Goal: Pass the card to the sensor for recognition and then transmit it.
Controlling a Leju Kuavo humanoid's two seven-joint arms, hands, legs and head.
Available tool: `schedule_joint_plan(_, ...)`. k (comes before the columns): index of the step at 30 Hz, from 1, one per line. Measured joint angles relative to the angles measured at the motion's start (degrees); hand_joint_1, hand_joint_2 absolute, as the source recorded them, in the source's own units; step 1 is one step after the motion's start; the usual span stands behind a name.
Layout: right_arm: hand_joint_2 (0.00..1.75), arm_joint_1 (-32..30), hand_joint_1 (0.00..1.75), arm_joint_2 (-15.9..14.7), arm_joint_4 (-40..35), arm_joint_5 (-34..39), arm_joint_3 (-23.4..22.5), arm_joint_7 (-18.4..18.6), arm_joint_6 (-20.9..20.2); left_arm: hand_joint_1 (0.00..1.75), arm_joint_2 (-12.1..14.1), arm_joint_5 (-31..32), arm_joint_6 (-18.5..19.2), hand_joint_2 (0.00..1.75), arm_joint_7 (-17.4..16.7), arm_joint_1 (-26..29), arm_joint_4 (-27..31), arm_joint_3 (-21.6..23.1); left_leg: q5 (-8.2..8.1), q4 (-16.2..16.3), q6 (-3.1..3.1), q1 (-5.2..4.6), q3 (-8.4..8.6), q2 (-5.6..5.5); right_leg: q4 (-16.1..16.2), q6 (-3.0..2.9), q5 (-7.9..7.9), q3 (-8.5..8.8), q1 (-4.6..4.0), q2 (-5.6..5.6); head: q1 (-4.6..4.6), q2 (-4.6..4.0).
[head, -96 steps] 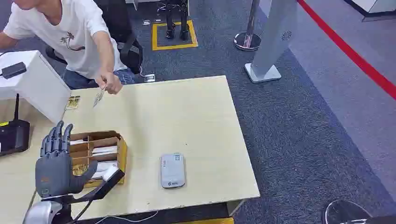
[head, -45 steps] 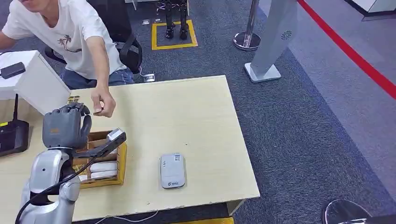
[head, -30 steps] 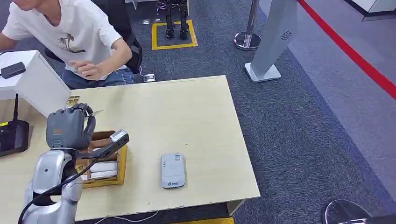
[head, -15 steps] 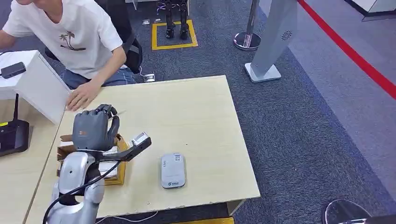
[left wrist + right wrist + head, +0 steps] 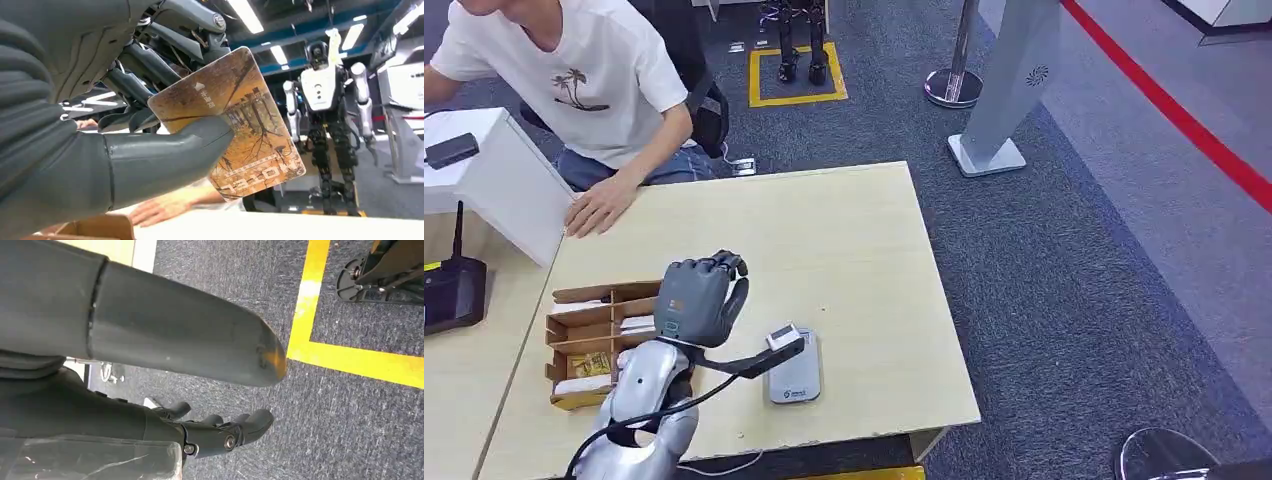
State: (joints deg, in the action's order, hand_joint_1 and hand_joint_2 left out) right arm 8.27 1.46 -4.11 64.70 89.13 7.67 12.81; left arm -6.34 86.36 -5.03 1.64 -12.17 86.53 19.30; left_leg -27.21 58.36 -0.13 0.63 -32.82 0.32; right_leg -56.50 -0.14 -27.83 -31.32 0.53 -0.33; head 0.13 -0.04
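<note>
Over the wooden table point(image 5: 854, 230), the left hand point(image 5: 699, 298) sits with its fingers curled in, and the left wrist view shows why: it's got the card point(image 5: 235, 122) pinched between the thick grey thumb point(image 5: 165, 157) and the darker fingers point(image 5: 150, 67) behind it. Card looks pretty nice honestly, a brownish orange print with bare tree branches all over it, a small white arrow mark with tiny characters near one corner, and big pale lettering along the opposite edge. Rounded corners, held tilted, most of its face showing past the thumb.

From the head view the hand is up above the tabletop, between the divided cardboard box point(image 5: 594, 345) and the grey sensor pad point(image 5: 795, 372), which lies flat near the table's front edge. The card itself is hard to make out from up there.

Right hand point(image 5: 220, 432) hangs low over dark carpet with a yellow line on it; fingers are loosely bent and apart with nothing in them.

A person in a white tee point(image 5: 574, 75) sits at the far side, one hand point(image 5: 599, 207) flat on the table.
</note>
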Motion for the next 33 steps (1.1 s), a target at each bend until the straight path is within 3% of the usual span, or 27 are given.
schedule_joint_plan(7,0.00,0.00,0.00,0.00,0.00,-0.04,0.00,0.00,0.02,1.75,0.13,-1.70,-0.35,1.75,0.96,1.40,-1.90,2.19,-0.02,0.00,0.02,-0.01,-0.01,0.00,0.00,0.00,0.00,0.01,0.00,0.00,0.00,0.00)
schedule_joint_plan(17,0.00,-0.01,0.00,0.00,0.02,0.17,0.00,0.02,0.22,1.75,0.26,-1.31,-1.36,1.75,-1.57,4.95,-3.74,3.67,-0.02,0.00,0.02,0.00,-0.01,0.00,0.00,0.00,-0.01,-0.01,0.00,-0.02,0.00,0.00)
schedule_joint_plan(33,0.00,0.02,0.00,0.00,0.02,-1.35,0.00,0.00,0.22,1.75,-1.49,-1.35,-1.62,1.75,-1.53,5.56,-6.88,5.02,-0.02,0.00,0.02,-0.01,-0.01,-0.01,0.00,0.00,0.00,0.01,0.00,-0.01,0.00,0.00)
